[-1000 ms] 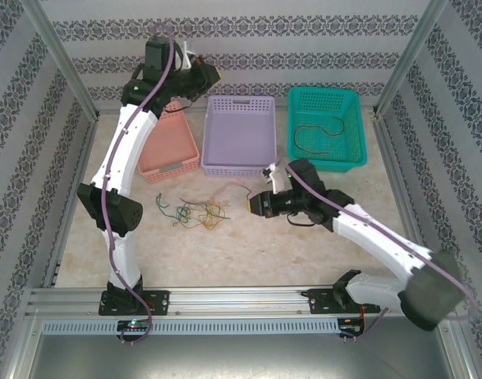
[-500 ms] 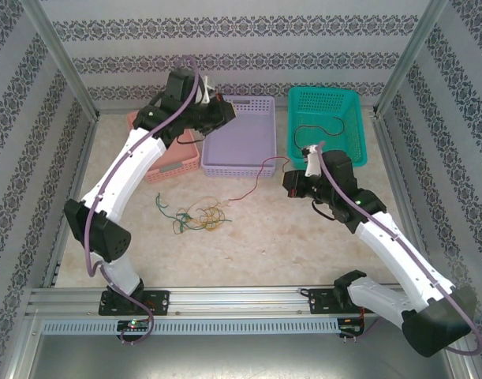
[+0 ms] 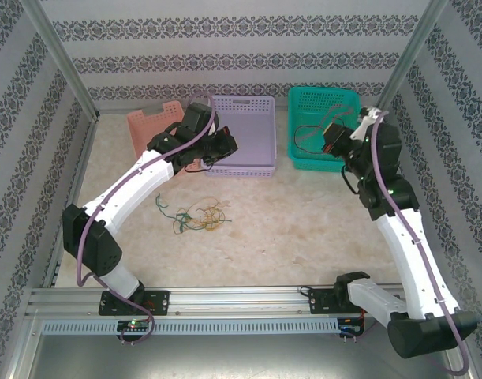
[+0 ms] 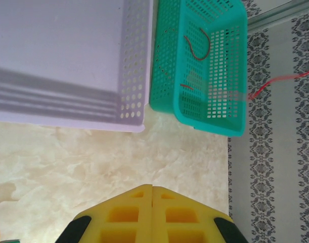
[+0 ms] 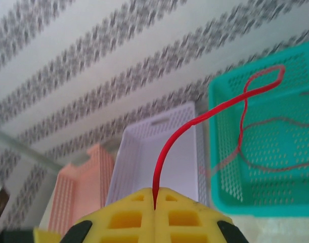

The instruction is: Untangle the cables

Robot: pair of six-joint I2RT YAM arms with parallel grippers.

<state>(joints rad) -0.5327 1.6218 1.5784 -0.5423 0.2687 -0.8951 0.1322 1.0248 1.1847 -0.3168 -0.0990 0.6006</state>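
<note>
Pinching a red cable [image 5: 222, 106], the right fingers [image 5: 129, 215] clamp tight; the left fingers [image 4: 129, 217] sit together, empty

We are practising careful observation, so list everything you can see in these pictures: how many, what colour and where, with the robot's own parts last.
baskets: three; pink basket, lilac basket, teal basket; in a row at the far side of the table.
loose cables: several, green and yellowish, tangled on the table in front of the baskets.
dark cable: one, brown, inside the teal basket.
red cable: one, red, pinched in the right gripper, near the teal basket.
table: one, beige marbled.
arms: two, white and black; left arm, right arm.
grippers: two, yellow fingers; left gripper shut on nothing, near the lilac basket; right gripper shut on the red cable.
</note>
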